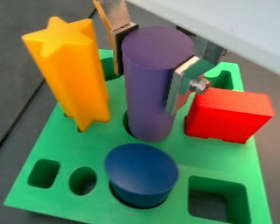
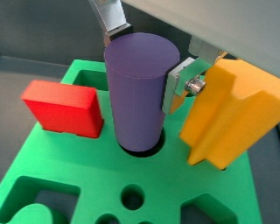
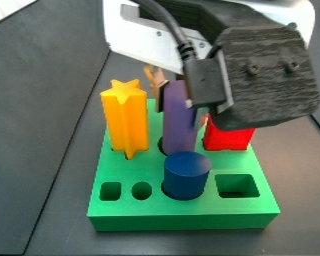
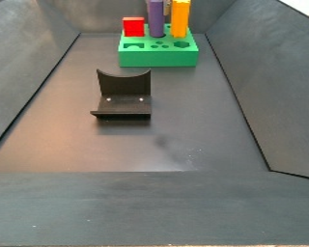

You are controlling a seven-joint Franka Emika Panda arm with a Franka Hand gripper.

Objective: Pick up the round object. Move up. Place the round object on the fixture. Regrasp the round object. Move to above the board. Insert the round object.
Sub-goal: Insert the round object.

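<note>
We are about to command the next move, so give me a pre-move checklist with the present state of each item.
1. Purple peg seated in a round hole of the green board: not yet, its lower end is only at the hole's mouth in both wrist views.
2. Peg upright: ok, it stands vertical in a side view.
3. Gripper at the peg's upper part, one finger either side: ok.
4. Grip state, clamped or released: clamped; the pads sit against the peg on both sides.
5. Neighbours clear of the fingers: ok, yellow star block and red block stand apart from them.
6. Fixture empty: ok, nothing rests on it.
</note>
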